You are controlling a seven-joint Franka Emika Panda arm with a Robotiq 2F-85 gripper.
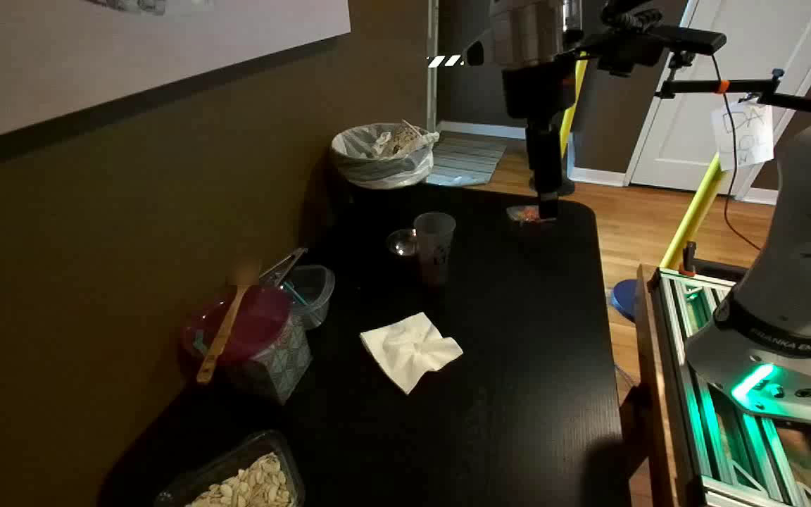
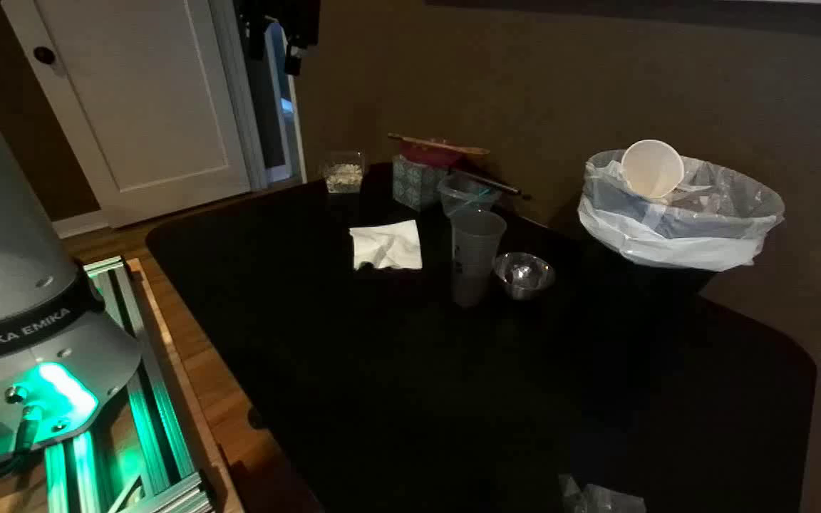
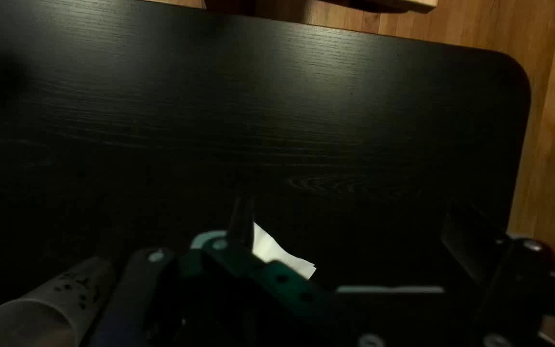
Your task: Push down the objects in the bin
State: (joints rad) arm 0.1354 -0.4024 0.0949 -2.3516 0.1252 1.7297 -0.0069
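crumpled trash (image 1: 402,143) sat heaped inside the bin (image 1: 383,170), and in an exterior view some pieces poked above the rim, which was probably why it wanted pressing down. the bin's pale liner (image 2: 670,241) was folded outward over that rim, likely so it would not slip inward under load. a white cup (image 2: 653,169) leaned tilted at the bin's edge, propped, it seemed, by the trash beneath; probably light and stiff, it might tip out rather than sink if pushed off-centre. the gripper (image 3: 350,217) hung well apart from the bin, above the table (image 3: 306,96), its fingers spread wide with nothing grasped, so the pressing looked not yet begun; drawing them together would probably make a blunter, firmer end for it. a metal bowl (image 2: 523,288) and a tall clear cup (image 2: 477,260) stood roughly on the way toward the bin, the bowl nearer to it, so a high approach seemed wise. the creased napkin (image 1: 412,352) lay farther from the bin than the clear cup. well apart from the bin too, a wooden utensil (image 1: 224,334) rested across a reddish lid (image 1: 265,324), perhaps parked there to keep it off the table.
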